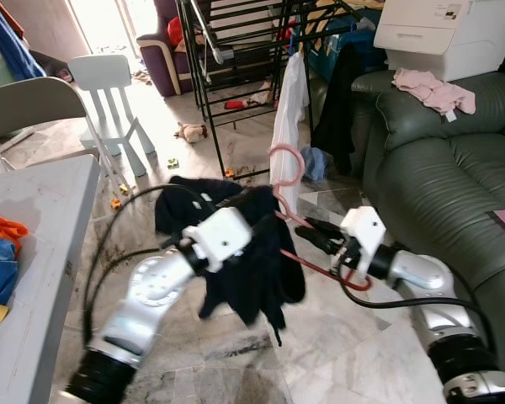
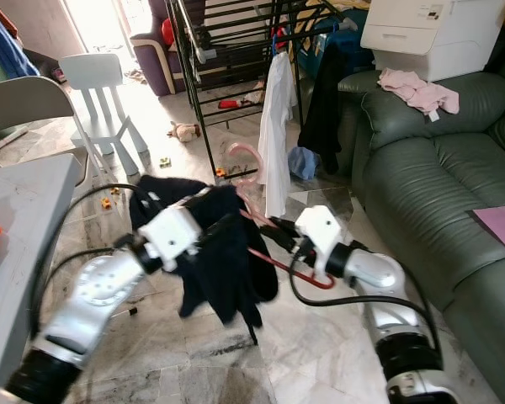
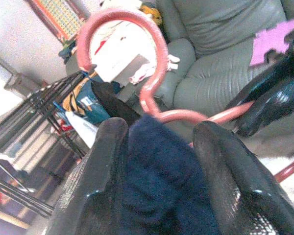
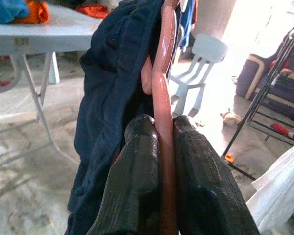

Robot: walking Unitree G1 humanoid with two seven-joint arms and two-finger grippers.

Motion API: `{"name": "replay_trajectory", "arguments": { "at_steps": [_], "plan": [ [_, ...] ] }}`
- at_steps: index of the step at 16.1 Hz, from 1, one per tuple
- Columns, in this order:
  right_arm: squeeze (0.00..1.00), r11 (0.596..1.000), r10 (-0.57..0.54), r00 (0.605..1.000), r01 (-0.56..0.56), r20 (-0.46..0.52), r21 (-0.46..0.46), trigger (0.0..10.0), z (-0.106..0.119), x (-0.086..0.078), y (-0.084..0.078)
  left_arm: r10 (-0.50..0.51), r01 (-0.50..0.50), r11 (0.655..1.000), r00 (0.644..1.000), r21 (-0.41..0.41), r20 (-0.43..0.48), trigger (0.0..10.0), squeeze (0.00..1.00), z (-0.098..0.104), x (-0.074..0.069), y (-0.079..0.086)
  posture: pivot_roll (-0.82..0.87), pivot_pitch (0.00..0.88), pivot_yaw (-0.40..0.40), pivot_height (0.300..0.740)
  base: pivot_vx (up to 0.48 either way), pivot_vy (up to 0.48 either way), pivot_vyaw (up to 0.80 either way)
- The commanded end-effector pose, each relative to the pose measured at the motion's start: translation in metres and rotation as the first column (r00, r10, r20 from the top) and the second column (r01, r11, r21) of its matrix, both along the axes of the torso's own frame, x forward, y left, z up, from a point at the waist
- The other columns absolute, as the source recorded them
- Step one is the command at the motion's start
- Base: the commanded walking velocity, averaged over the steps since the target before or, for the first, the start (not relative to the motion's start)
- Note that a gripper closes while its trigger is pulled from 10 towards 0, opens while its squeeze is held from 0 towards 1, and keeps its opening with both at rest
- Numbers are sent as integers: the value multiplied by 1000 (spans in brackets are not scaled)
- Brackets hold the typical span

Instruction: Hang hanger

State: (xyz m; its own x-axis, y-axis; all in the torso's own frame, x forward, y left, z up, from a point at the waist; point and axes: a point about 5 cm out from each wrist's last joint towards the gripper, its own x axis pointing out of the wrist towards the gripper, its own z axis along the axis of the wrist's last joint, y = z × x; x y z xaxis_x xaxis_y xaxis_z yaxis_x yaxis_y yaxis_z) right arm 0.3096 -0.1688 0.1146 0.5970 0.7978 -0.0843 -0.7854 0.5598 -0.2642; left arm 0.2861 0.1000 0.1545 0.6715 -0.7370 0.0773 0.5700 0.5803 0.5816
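Right gripper [image 4: 161,147] clamps pink hanger [image 1: 288,181]; left gripper [image 3: 157,161] pinches its dark garment [image 1: 248,261].

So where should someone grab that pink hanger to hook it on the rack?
Probably the bare neck of the pink hanger, just under its hook, coming from above: the dark garment covers one shoulder, and the right tool already clamps the other arm.

No legible text, label, brand or number can be made out. A small dark mark is seen on the white printer [image 1: 442,34] (too small to be read), and the patterned wall hanging [image 3: 56,14] in the left wrist view is blurred.
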Motion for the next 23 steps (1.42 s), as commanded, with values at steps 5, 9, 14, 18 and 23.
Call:
{"name": "replay_trajectory", "arguments": {
  "at_steps": [5, 9, 14, 18, 23],
  "plan": [
    [0, 994, 99, 995, -98, 16, -46, 10000, 13, -4, -19, 13, -15, 989, 1000, 144, 20, 10000, 1000, -3, 7, 38, -98, 0, 100, 740, 0, 0, 0],
    [0, 982, 168, 986, -167, 10, -86, 10000, 22, -8, -31, -61, 73, 959, 997, 274, -50, 10000, 1000, -17, 11, 50, -106, 0, 106, 740, 0, 0, 0],
    [0, 954, 258, 966, -250, 29, -164, 10000, 31, -12, -30, -78, 117, 929, 989, 351, -125, 9882, 0, -25, 30, 54, -115, 0, 111, 740, 0, 0, 0],
    [0, 932, 274, 952, -228, 138, -283, 10000, 37, -8, -25, -67, 122, 916, 986, 383, -152, 0, 0, -25, 45, 55, -123, 0, 112, 740, 0, 0, 0],
    [0, 954, 187, 936, -100, 299, -282, 10000, 44, 0, -20, -48, 141, 884, 976, 446, -214, 0, 0, -26, 58, 63, -123, 0, 122, 740, 0, 0, 0]
  ]
}}
